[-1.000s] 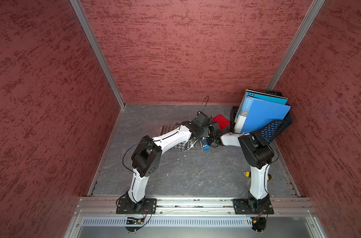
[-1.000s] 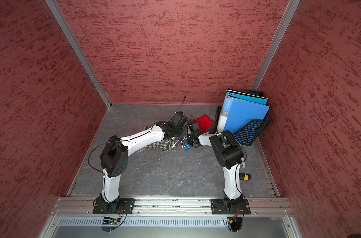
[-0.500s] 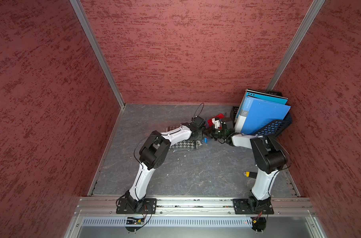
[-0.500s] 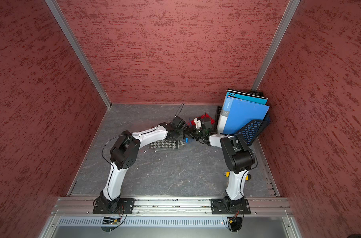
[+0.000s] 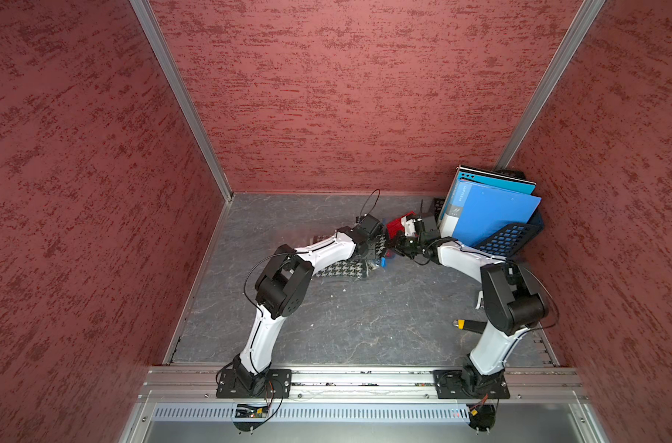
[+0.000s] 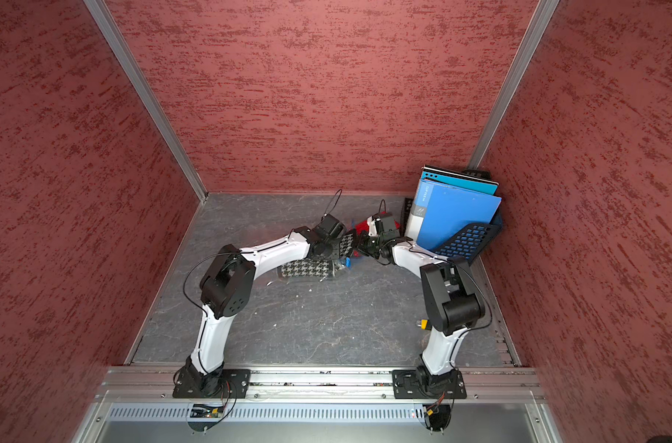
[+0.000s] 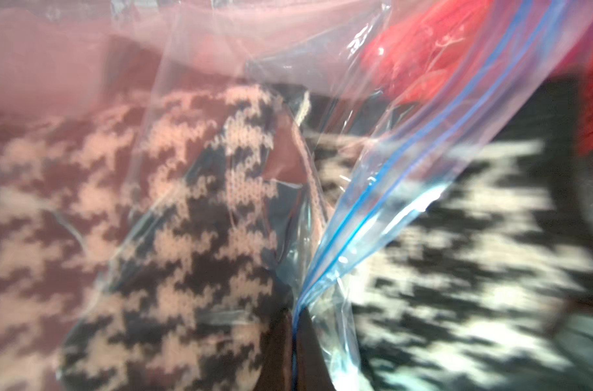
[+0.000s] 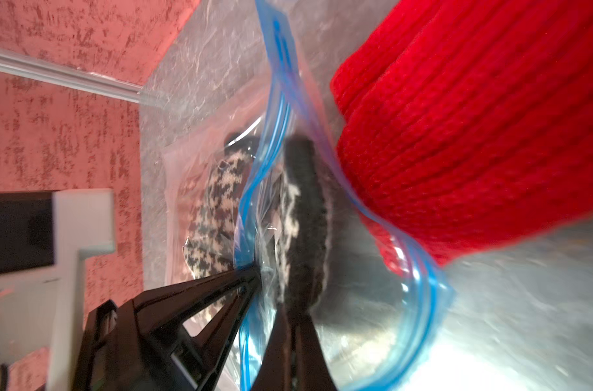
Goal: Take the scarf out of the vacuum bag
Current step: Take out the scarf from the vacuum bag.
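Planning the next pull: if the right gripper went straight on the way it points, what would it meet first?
Most likely the checked scarf inside the bag, right beyond the dark scarf edge the right gripper pinches; depth is blurry.

1. A bright blue plastic folder (image 5: 491, 216) stands leaning at two o'clock, with a teal folder (image 5: 495, 183) behind it.
2. A dark blue perforated plastic basket (image 5: 507, 241) sits tilted in front of them.
3. A red ribbed knitted cloth (image 8: 474, 135) lies at one o'clock.
4. A small black, yellow-tipped tool (image 5: 468, 325) lies at four o'clock on the grey marbled tabletop (image 5: 365, 326).
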{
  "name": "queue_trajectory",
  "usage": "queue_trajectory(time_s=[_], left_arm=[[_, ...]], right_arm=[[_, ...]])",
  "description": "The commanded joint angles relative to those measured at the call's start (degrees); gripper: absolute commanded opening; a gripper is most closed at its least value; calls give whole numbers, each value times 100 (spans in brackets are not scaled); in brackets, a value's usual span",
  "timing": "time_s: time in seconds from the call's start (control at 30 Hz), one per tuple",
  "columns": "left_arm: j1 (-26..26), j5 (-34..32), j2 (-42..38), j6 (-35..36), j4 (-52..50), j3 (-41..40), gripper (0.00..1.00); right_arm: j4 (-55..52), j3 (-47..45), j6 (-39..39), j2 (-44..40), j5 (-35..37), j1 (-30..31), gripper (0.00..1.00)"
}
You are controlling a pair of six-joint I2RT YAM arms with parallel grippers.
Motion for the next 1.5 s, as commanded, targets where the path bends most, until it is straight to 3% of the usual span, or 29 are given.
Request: queue_trajectory(time_s=[0.0,0.2,0.3,0.37,0.5,0.63,0.73,0.8,0.93,0.97,1.1,1.47], left_arm=[[54,-260,-83,57,-498,83,0],[188,-372,-536,-77,-535,21,0],[267,-393,-881,-129,-401,-145,23],[332,-446,-1158,-176,-289,-334,26],[620,-656,-1694,-249,-486,-550,44],[943,-666,-1957,-273,-894,-671,48],[1104,-450,-1809,-398,-1045,-792,47],[1149,-586,-1795,-533,-1065,-983,40],[1600,-595,-1764,-1131,-1151,-1457,3],[1720,-488,-1748,-1235,-1073,-1595,0],[2160,5,-1647,-1548,-478,-2122,0],[3177,733,-774,-1826,123,-2410,0]], right_arm=[[-537,194,-405,-319,870,-60,0],[-892,244,-515,-415,1177,-57,0],[-943,256,-560,-371,1237,-60,0],[-947,271,-555,-321,1221,-55,0],[-1039,278,-588,-320,1335,-59,0],[-983,291,-573,-211,1172,-55,0],[-837,244,-496,-118,1031,-58,0],[-758,226,-472,-59,945,-59,0],[-732,243,-463,15,848,-51,0],[-732,243,-458,22,830,-47,0],[-749,269,-485,13,739,-42,0],[-1101,414,-672,-119,648,-35,0]])
